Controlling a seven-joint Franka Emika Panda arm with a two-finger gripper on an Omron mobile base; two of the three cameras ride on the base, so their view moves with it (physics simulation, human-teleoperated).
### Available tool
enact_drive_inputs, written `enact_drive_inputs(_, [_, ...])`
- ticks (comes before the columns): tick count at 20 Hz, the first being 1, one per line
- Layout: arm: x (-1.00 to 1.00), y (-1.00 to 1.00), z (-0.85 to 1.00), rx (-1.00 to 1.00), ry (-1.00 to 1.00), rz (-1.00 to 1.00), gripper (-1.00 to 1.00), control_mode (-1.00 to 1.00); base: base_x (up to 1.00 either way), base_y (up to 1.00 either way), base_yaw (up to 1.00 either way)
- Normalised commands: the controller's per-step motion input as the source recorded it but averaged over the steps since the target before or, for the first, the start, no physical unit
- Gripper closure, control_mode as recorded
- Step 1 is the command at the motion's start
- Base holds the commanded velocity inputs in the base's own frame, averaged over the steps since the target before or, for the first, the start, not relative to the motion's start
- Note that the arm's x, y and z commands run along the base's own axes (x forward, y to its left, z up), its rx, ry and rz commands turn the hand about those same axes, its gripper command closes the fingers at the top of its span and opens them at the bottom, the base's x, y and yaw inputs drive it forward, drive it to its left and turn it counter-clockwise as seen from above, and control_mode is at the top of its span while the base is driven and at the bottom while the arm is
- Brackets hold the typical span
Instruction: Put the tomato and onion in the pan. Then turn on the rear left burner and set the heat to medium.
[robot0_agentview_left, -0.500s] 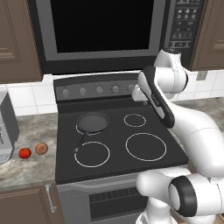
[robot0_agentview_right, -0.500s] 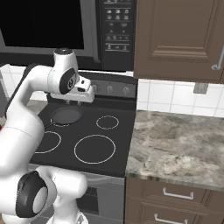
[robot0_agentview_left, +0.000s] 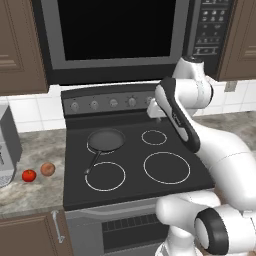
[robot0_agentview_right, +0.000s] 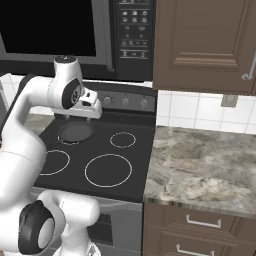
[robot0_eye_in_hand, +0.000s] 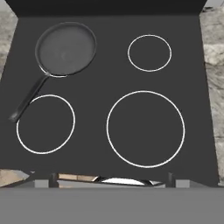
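Tomato (robot0_agentview_left: 29, 175) and onion (robot0_agentview_left: 48, 169) sit side by side on the stone counter (robot0_agentview_left: 30, 192) left of the stove, nearly touching, the tomato on the outer side. From where I've got the gripper (robot0_agentview_left: 156, 109), both are well off to its left and nearer the front edge. My hand hangs high above the middle of the black glass stovetop (robot0_agentview_left: 130, 155), well away from the knob panel (robot0_agentview_left: 107, 103), and I read the jaws as released, spread wide with nothing between them. Looking down through the hand camera, the pan (robot0_eye_in_hand: 65, 49) lies below and to the gripper's left, sitting over the rear left burner (robot0_agentview_left: 105, 141) so the ring is mostly covered. Its handle (robot0_eye_in_hand: 27, 99) runs forward toward the front left ring (robot0_eye_in_hand: 45, 124). Pan's bare inside, I can see its dark floor. Small rear right ring (robot0_eye_in_hand: 149, 53) is ahead of my hand and to the right, and the big front right ring (robot0_eye_in_hand: 145, 128) lies nearer the front edge.
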Motion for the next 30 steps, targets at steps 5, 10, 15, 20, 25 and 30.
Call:
enact_drive_inputs(5, [-0.11,0.47,-0.12,0.02,0.0,0.03,-1.0,-1.0,0.0,0.0,0.0])
enact_drive_inputs(10, [-0.09,0.4,-0.16,0.03,0.0,0.03,-1.0,-1.0,0.0,0.0,0.0])
enact_drive_inputs(15, [-0.04,0.45,-0.16,0.02,0.0,0.04,-1.0,-1.0,0.0,0.0,0.0])
enact_drive_inputs(20, [0.0,0.58,-0.15,0.01,0.05,0.02,-1.0,-1.0,0.0,0.0,0.0])
enact_drive_inputs(25, [0.0,0.59,-0.18,0.02,0.12,0.0,-1.0,-1.0,0.0,0.0,0.0])
enact_drive_inputs(30, [0.05,0.5,-0.24,0.05,0.17,0.0,-1.0,-1.0,0.0,0.0,0.0])
